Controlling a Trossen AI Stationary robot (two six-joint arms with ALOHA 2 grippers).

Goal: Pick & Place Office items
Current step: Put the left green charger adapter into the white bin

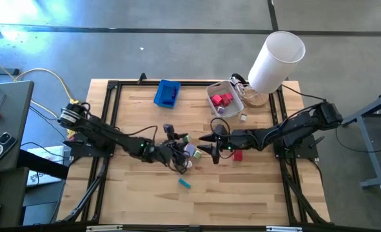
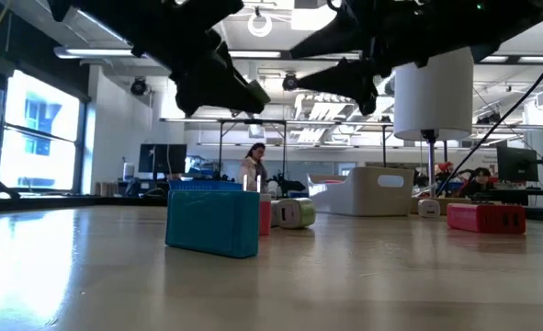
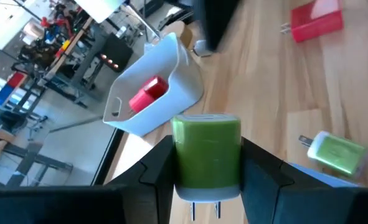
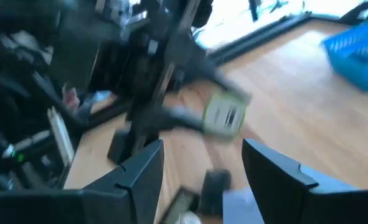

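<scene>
**Green charger held left of the white bin**

Green rectangular plug-in charger block point(image 3: 207, 151) sits clamped between the fingers of the left end effector point(image 3: 207, 171), prongs pointing toward the bottom of the left wrist frame, so its long axis runs along the fingers. In the high view we see that end effector point(image 1: 177, 152) at the middle of the wooden tabletop point(image 1: 138, 193). The translucent white rectangular bin point(image 1: 225, 98), already holding red pieces, lies toward the upper right of that frame. In the left wrist view the bin appears just beyond the block, in the upper left part of the frame. We judge the coming move turns on this: the block must travel forward and toward the bin before release, and the right arm, taking it from the left, is the one to do it.

The right end effector point(image 4: 202, 165) hangs with its fingers apart and nothing between them, at centre right in the high view, close to the left one. A red block point(image 1: 238, 154) lies on the tabletop just beside it, and a teal piece point(image 1: 185, 183) lies lower centre.
</scene>
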